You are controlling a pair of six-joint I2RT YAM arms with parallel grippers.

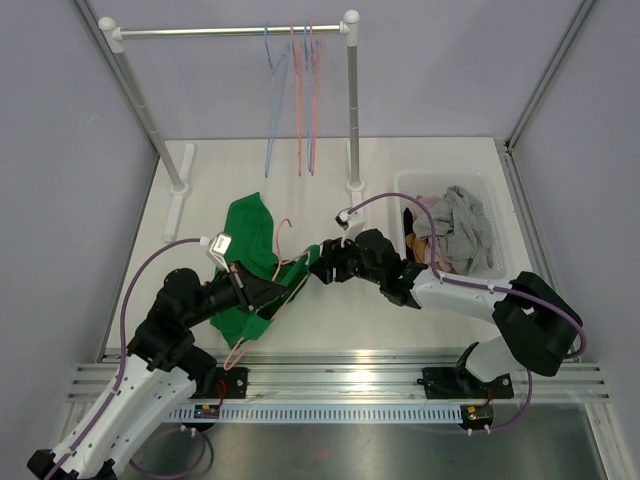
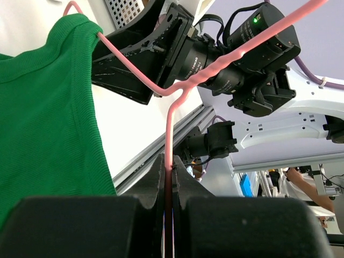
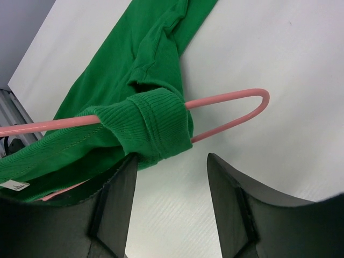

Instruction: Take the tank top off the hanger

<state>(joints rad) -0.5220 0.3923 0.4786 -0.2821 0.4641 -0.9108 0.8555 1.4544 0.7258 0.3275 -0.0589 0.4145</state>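
Note:
The green tank top (image 1: 250,235) lies bunched on the white table, still threaded on a pink wire hanger (image 1: 247,340). My left gripper (image 1: 278,291) is shut on the hanger's wire (image 2: 170,161), with the green cloth (image 2: 43,107) hanging to its left. My right gripper (image 3: 172,160) stands open just below the hanger's rounded end (image 3: 252,105). A ribbed green strap (image 3: 156,126) is wrapped over that end. The strap sits right at the tip of the left finger (image 3: 121,188), and nothing is pinched between the jaws. In the top view the right gripper (image 1: 316,264) faces the left one across the hanger.
A clothes rack (image 1: 230,32) with several coloured hangers (image 1: 300,100) stands at the back. A white bin (image 1: 492,190) of crumpled clothes sits at the right. A metal rail (image 1: 350,372) runs along the near table edge.

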